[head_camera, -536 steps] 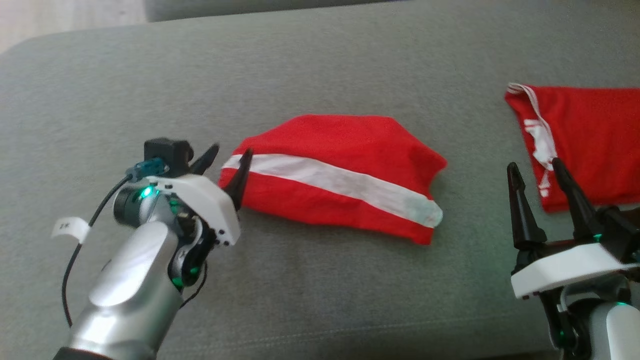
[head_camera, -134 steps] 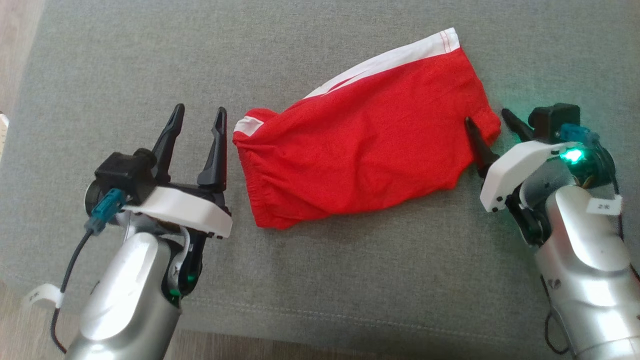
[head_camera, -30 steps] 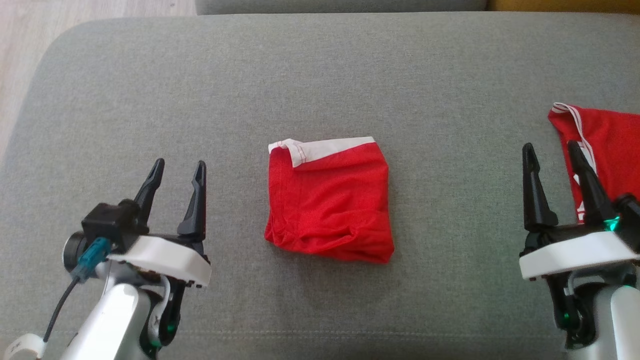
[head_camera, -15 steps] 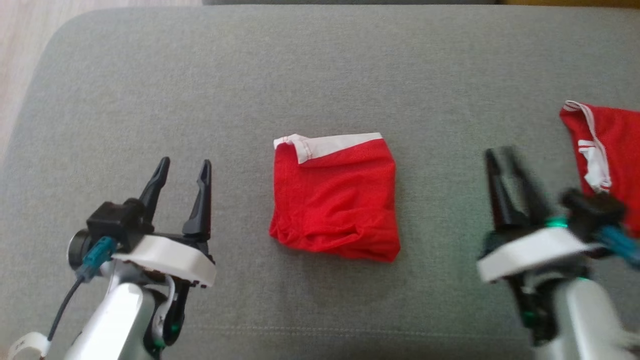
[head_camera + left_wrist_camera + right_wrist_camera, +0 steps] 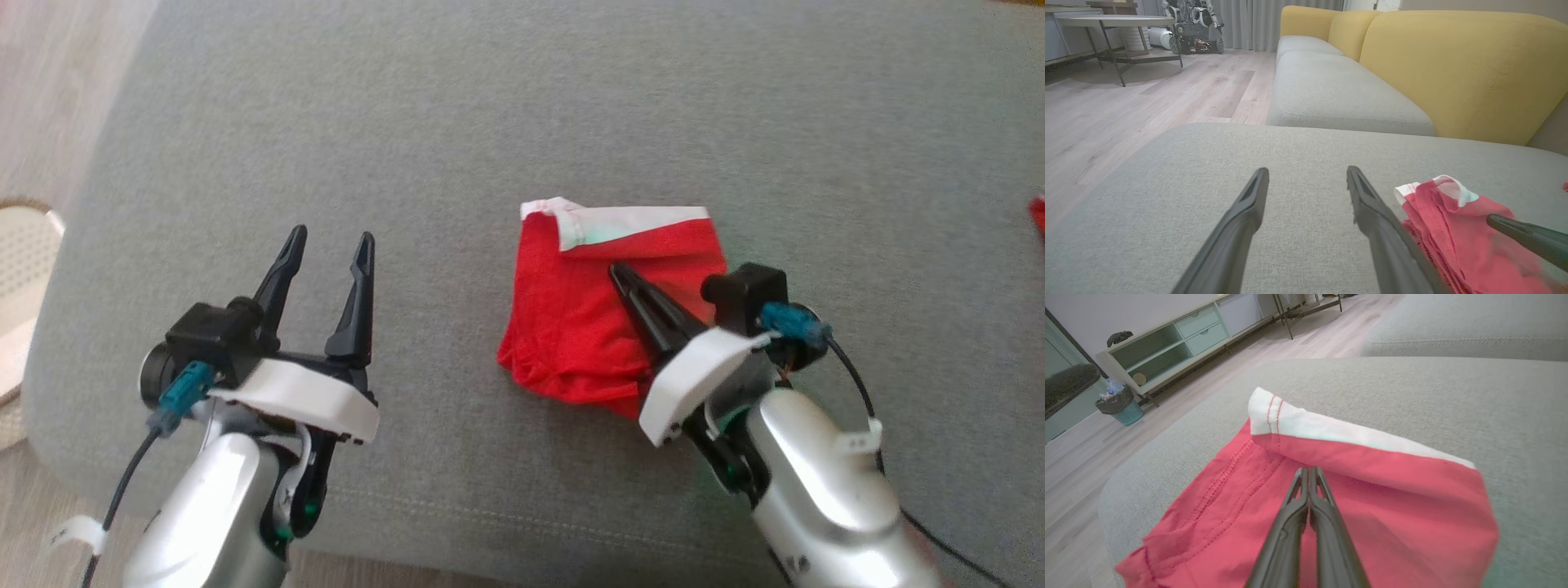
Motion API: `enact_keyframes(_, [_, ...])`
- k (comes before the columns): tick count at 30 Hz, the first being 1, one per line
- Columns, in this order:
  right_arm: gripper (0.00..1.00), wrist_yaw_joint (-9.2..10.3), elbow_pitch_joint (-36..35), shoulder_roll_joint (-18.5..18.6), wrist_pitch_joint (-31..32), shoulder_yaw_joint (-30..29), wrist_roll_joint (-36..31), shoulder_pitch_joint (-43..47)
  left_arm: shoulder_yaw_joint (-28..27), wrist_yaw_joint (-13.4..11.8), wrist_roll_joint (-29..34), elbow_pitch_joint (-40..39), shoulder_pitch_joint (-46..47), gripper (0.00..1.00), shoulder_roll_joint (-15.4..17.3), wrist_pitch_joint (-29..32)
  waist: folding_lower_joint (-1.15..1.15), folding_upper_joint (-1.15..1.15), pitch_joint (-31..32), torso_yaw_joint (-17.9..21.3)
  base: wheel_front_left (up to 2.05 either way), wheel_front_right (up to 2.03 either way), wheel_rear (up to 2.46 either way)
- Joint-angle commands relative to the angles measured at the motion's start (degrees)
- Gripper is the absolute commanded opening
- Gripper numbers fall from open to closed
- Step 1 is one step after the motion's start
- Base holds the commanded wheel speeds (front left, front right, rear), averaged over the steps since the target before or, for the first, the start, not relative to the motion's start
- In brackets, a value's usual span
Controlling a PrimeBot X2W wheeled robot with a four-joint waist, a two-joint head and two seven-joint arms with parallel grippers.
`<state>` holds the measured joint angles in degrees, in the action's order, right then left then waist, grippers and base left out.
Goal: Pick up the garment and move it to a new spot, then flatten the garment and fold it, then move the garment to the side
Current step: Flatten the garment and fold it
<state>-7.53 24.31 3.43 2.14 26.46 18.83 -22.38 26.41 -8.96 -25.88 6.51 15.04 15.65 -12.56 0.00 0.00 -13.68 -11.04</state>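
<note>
One folded red garment lies mid grey sofa cushion. Right jaws pressed together, tips on top of garment. Left jaws wide apart, beside garment, not touching. Step, I think: smooth the fold. Next: slide gently, keep fold neat.

Silver forearms, white housings, black tapered fingers, seemingly tagged cables.

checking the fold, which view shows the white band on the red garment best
The right wrist view: the white band runs close across the red garment, red stitching visible at its turned-up corner. The head view shows the band smaller, along the garment's far edge. The left wrist view catches its curled corner, low and side-on.
</note>
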Motion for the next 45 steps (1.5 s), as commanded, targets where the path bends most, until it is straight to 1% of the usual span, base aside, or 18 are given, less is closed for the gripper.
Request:
enact_keyframes(1, [0.0,0.04,-0.9,-0.4,-0.83,1.39,0.59,-2.48,-2.13,0.37,-0.01,-1.28,3.05,1.0,0.86,-0.61,0.0,0.0,-0.82,-0.92,0.0,0.0,0.0])
enact_keyframes(11, [0.0,0.04,9.9,-0.07,-3.74,5.6,4.84,-13.79,-1.65,1.1,0.17,0.7,4.68,1.0,-0.52,-1.56,0.0,0.0,-2.02,-2.77,0.0,0.0,0.0])
enact_keyframes(18, [0.0,0.04,15.35,-0.23,-5.68,8.9,10.37,-18.14,-1.6,1.43,0.23,1.69,5.16,1.0,-1.04,-1.92,0.0,0.0,-1.96,-2.64,0.0,0.0,0.0])
enact_keyframes(21, [0.0,0.04,14.82,-0.26,-7.33,10.93,12.2,-17.96,-1.76,1.33,0.22,2.1,4.72,1.0,-1.0,-2.02,0.0,0.0,-1.13,-1.69,0.0,0.0,0.0])
enact_keyframes(24, [0.0,0.04,12.02,0.7,-8.98,12.07,13.58,-16.29,-1.95,1.26,0.18,2.44,3.92,1.0,-0.53,-2.08,0.0,0.0,0.06,-0.15,0.0,0.0,0.0])
enact_keyframes(26, [0.0,0.04,10.63,1.3,-9.61,12.11,13.85,-15.46,-2.07,1.17,0.15,2.48,3.57,1.0,-0.3,-2.09,0.0,0.0,0.51,0.44,0.0,0.0,0.0])
enact_keyframes(29, [0.0,0.04,6.06,3.74,-11.31,10.44,13.95,-12.51,-2.6,0.74,-0.06,2.46,2.53,1.0,0.43,-2.08,0.0,0.0,1.57,2.25,0.0,0.0,0.0])
enact_keyframes(30, [0.38,0.04,4.58,4.49,-11.68,9.31,13.77,-11.4,-2.84,0.54,-0.18,2.4,2.21,1.0,0.68,-2.05,0.0,0.0,1.87,2.93,0.0,0.0,0.0])
enact_keyframes(31, [0.93,0.04,3.29,5.24,-11.98,7.89,13.28,-10.31,-3.05,0.3,-0.27,2.27,1.87,1.0,0.89,-2.0,0.0,0.0,2.23,3.54,0.0,0.0,0.0])
enact_keyframes(32, [1.0,0.04,1.97,6.02,-12.45,6.04,12.29,-9.18,-3.2,0.13,-0.34,2.09,1.52,1.0,1.12,-1.93,0.0,0.0,2.62,4.06,0.0,0.0,0.0])
enact_keyframes(34, [1.0,0.04,-0.54,7.04,-12.89,1.55,9.97,-6.52,-3.58,-0.22,-0.46,1.77,0.81,1.0,1.72,-1.83,0.0,0.0,3.44,5.06,0.0,0.0,0.0])
enact_keyframes(37, [1.0,0.04,-4.47,7.61,-12.34,-6.38,5.55,-2.1,-3.94,-0.9,-0.26,0.9,-0.18,1.0,2.61,-1.68,0.0,0.0,4.52,6.24,0.0,0.0,0.0])
enact_keyframes(40, [1.0,0.04,-9.17,7.13,-10.16,-13.75,1.04,2.46,-4.12,-1.49,0.07,-0.15,-1.17,1.0,3.57,-1.43,0.0,0.0,5.4,7.08,0.0,0.0,0.0])
enact_keyframes(43, [1.0,0.04,-14.41,6.21,-7.19,-19.23,-2.7,7.08,-4.14,-1.93,0.34,-1.19,-2.13,1.0,4.44,-1.05,0.0,0.0,6.37,7.68,0.0,0.0,0.0])
enact_keyframes(44, [1.0,0.04,-17.93,5.41,-5.33,-22.06,-4.62,10.1,-4.12,-2.32,0.6,-1.84,-2.98,1.0,5.04,-0.8,0.0,0.0,7.19,8.07,0.0,0.0,0.0])
enact_keyframes(45, [1.0,0.04,-19.57,4.99,-4.38,-23.19,-5.4,11.53,-4.13,-2.5,0.63,-2.18,-3.44,1.0,5.28,-0.66,0.0,0.0,7.55,8.26,0.0,0.0,0.0])
